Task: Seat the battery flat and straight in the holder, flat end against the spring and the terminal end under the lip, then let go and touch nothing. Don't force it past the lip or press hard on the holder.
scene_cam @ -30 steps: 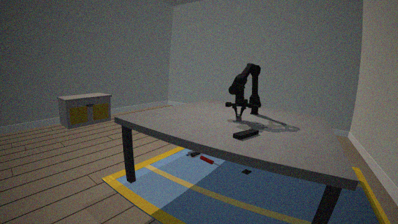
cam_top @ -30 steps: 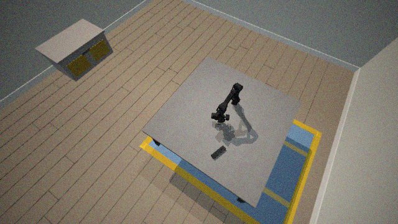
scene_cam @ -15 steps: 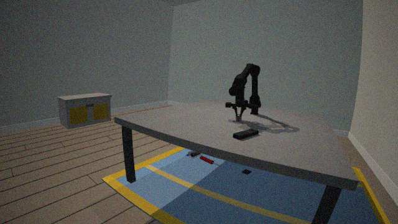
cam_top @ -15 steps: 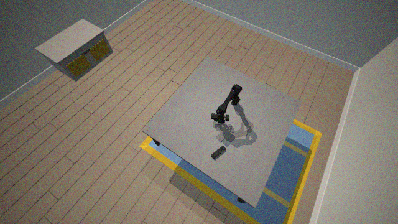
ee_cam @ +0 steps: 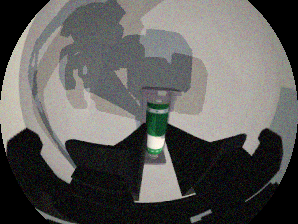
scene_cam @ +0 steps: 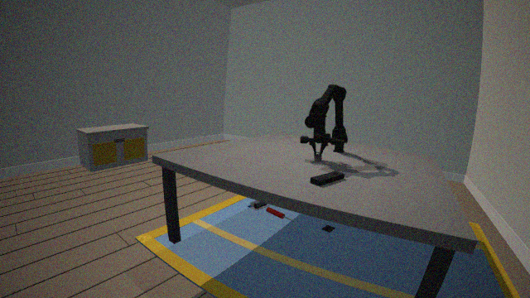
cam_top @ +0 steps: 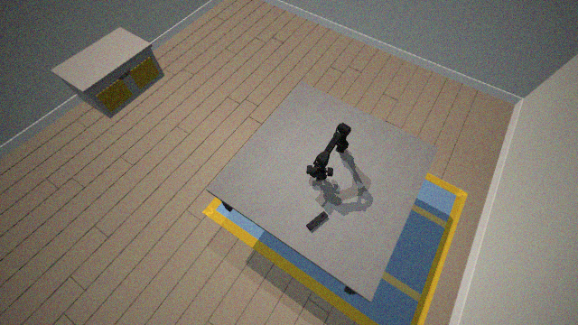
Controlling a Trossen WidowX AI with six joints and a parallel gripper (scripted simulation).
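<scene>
Nearest in the exterior view is the blue mat (cam_top: 411, 244) (scene_cam: 232, 237) under the table (cam_top: 271, 149) (scene_cam: 248, 165), with 1 red tool (scene_cam: 275, 213) on it. On the table's near side lies 1 black block (cam_top: 317, 222) (scene_cam: 327, 179), apart from the work.

Beyond the block, the gripper (cam_top: 320, 174) (scene_cam: 318, 158) (ee_cam: 154, 127) points down at the table. Its 2 fingers stand a little way open, narrowed onto the green and white battery (ee_cam: 157, 122), which they have hold of. In the wrist view the battery is over the holder (ee_cam: 159, 161), its length running roughly along it, between the holder's 2 ends.

So the pick-up and the rough lining-up look done. Whether the battery is down flat, I cannot tell; nor can I make out the spring, the lip or contact at either end. What seems left is to check or finish the seating, flat end to spring and terminal end under lip, with no hard push, then open the fingers and back off. Release is not yet done.

Farther back stands the base of the arm (cam_top: 331, 146) (scene_cam: 320, 108). At the far left, on the floor, is 1 cabinet (cam_top: 101, 59) (scene_cam: 84, 149), no part of the job.
</scene>
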